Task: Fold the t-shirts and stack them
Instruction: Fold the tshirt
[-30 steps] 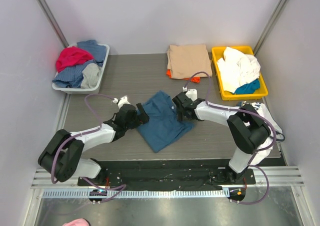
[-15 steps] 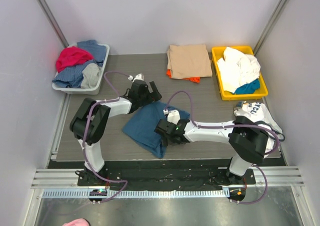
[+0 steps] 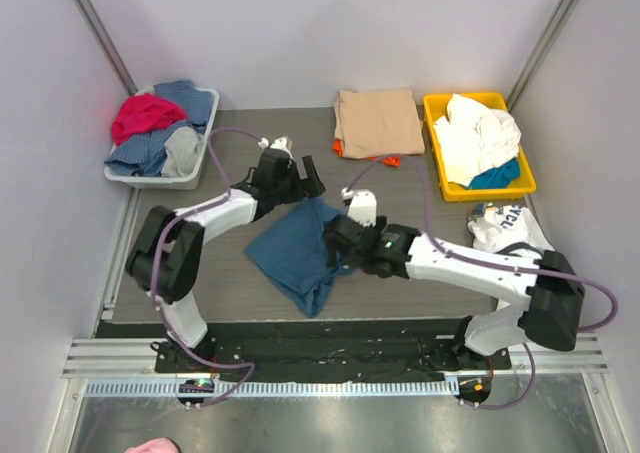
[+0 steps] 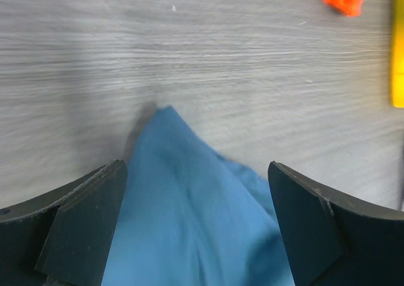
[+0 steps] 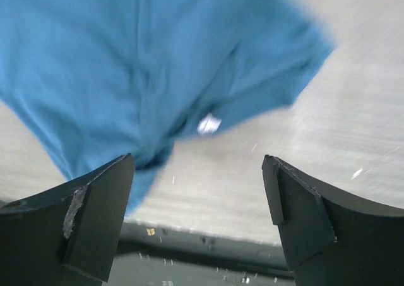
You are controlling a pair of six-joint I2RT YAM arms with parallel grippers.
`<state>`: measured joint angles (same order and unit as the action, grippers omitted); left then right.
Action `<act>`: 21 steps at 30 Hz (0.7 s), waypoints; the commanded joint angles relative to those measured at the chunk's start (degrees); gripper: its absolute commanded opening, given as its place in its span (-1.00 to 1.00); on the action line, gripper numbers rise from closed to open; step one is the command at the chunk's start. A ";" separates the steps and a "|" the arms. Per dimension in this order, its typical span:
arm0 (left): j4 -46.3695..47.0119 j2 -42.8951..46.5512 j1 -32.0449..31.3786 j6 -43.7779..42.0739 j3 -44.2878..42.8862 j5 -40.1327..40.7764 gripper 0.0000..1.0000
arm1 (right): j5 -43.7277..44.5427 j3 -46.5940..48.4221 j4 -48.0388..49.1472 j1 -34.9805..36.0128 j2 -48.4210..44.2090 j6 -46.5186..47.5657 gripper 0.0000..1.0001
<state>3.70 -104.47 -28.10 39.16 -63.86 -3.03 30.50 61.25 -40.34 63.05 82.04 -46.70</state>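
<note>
A dark teal-blue t-shirt [image 3: 295, 255] lies crumpled and part-folded in the middle of the table. My left gripper [image 3: 305, 185] hovers open at its far corner; in the left wrist view that corner [image 4: 189, 216] lies between the spread fingers of the gripper [image 4: 196, 229], ungripped. My right gripper [image 3: 333, 241] is open over the shirt's right edge. In the right wrist view the gripper [image 5: 199, 216] has bare table between its fingers, with the shirt [image 5: 158, 65] beyond them. A folded tan-beige t-shirt [image 3: 378, 121] rests on an orange t-shirt [image 3: 386, 159] at the back.
A grey bin [image 3: 200, 143] of mixed clothes stands at the back left. A yellow bin [image 3: 436, 103] with white and blue cloth stands at the back right. A white printed garment [image 3: 510, 228] lies at the right edge. The table's front edge [image 5: 208, 235] is near my right gripper.
My left arm has swung from the shirt's left side round to its far corner. My right arm has moved left over the shirt. The teal-blue shirt has shifted left and bunched up.
</note>
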 commanded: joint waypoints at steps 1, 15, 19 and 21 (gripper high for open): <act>-6.86 15.14 0.15 -5.14 3.37 5.83 1.00 | 3.79 1.06 2.44 -8.52 -4.51 5.81 0.82; 5.52 29.67 -0.38 3.64 31.24 4.79 0.99 | -2.02 7.03 15.55 -16.99 9.09 16.90 0.83; 7.63 27.83 -0.38 4.61 33.18 4.43 0.99 | -2.90 9.76 15.90 -17.08 12.52 16.73 0.82; 8.07 27.56 -0.47 4.79 33.71 4.17 0.99 | -3.43 10.02 15.90 -16.99 13.84 16.46 0.82</act>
<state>5.56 -76.16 -28.36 42.37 -30.83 2.09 27.83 68.14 -27.24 46.26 94.63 -30.98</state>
